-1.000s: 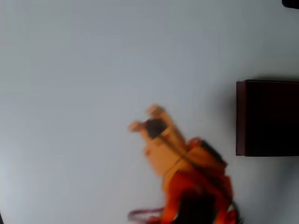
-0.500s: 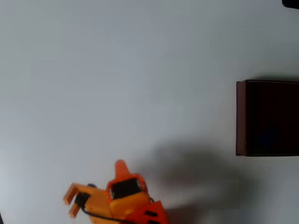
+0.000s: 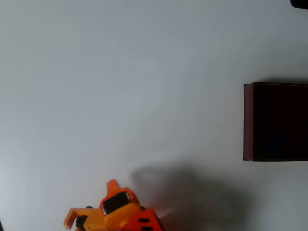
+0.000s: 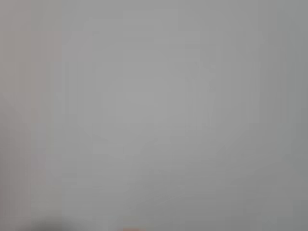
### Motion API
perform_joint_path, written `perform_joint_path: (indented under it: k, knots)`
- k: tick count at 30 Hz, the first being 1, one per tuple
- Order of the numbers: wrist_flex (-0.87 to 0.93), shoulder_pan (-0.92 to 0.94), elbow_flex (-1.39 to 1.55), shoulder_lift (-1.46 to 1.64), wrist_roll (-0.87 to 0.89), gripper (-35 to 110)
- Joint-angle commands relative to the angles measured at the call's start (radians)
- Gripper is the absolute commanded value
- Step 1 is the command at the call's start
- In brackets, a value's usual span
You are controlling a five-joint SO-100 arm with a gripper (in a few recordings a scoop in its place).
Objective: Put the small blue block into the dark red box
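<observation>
At the bottom edge of the overhead view, the orange end effector (image 3: 72, 220) is partly cut off by the frame, its two fingers pointing left and standing apart with nothing between them. Its soft shadow spreads over the pale worktop (image 3: 125, 86) to the right. Well apart, at the right edge, sits one dark red box (image 3: 248, 120), also cut off; its interior is too dark to make out. Only blurred grey surface appears in the wrist view.
</observation>
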Motion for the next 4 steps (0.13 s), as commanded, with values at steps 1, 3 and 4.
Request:
perform_joint_path:
  k: [1, 3, 4]
  knots:
    - [0.015, -0.021, 0.002, 0.012, -0.025, 0]
    - [0.015, -0.023, 0.002, 0.014, -0.023, 0]
    - [0.015, -0.021, 0.002, 0.014, -0.021, 0]
